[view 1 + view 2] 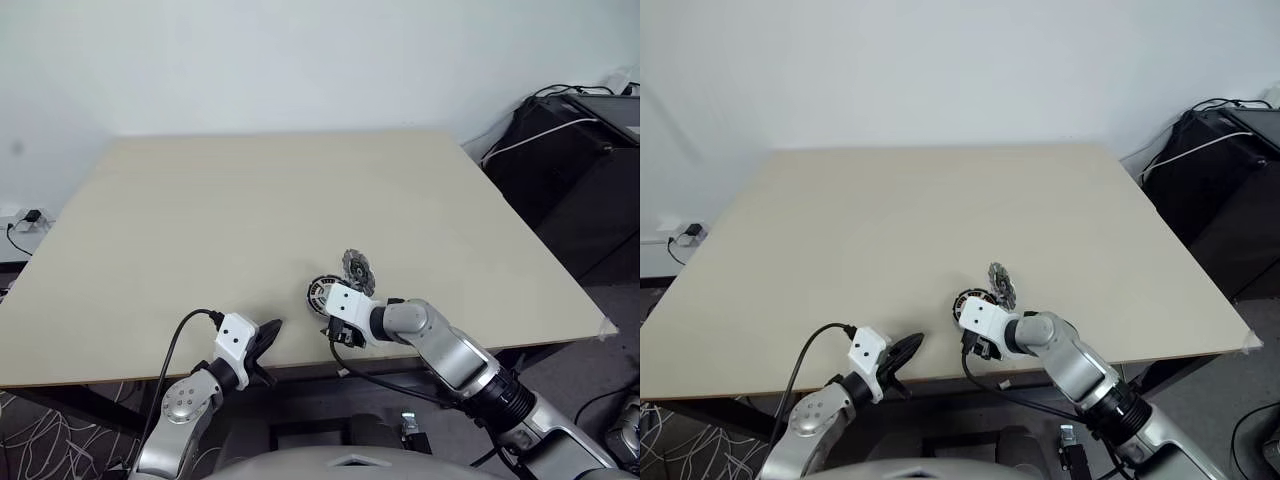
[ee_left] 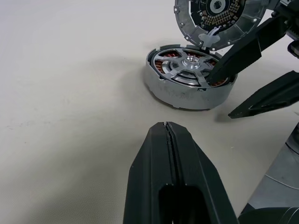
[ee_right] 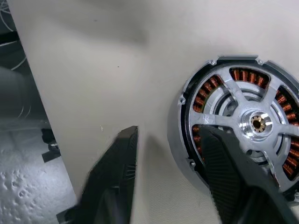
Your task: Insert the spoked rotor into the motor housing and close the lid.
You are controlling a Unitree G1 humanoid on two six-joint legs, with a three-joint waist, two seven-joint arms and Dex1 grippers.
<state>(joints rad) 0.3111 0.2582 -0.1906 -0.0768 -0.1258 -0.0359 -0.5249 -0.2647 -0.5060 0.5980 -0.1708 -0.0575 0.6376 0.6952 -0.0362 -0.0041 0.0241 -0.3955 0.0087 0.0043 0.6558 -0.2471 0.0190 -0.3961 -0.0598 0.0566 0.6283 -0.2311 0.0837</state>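
Observation:
The motor housing [image 2: 187, 95] lies flat on the table near its front edge, copper windings [image 3: 203, 95] showing through the gaps. The shiny spoked rotor [image 3: 254, 122] sits inside it. The grey lid [image 2: 215, 18] stands tilted on edge at the housing's far side, ribbed dark-centred face toward me; it also shows in the head view as the lid [image 1: 357, 268]. My right gripper [image 3: 168, 135] is open, straddling the housing's rim: one finger [image 2: 233, 58] rests over the rotor, the other is outside on the table. My left gripper [image 2: 166, 127] is shut and empty, short of the housing.
The pale wooden table [image 1: 250, 200] stretches far back and to both sides. Its front edge [image 1: 120, 375] runs just under my left gripper [image 1: 268, 335]. A black case with cables [image 1: 580, 170] stands off the table at the right.

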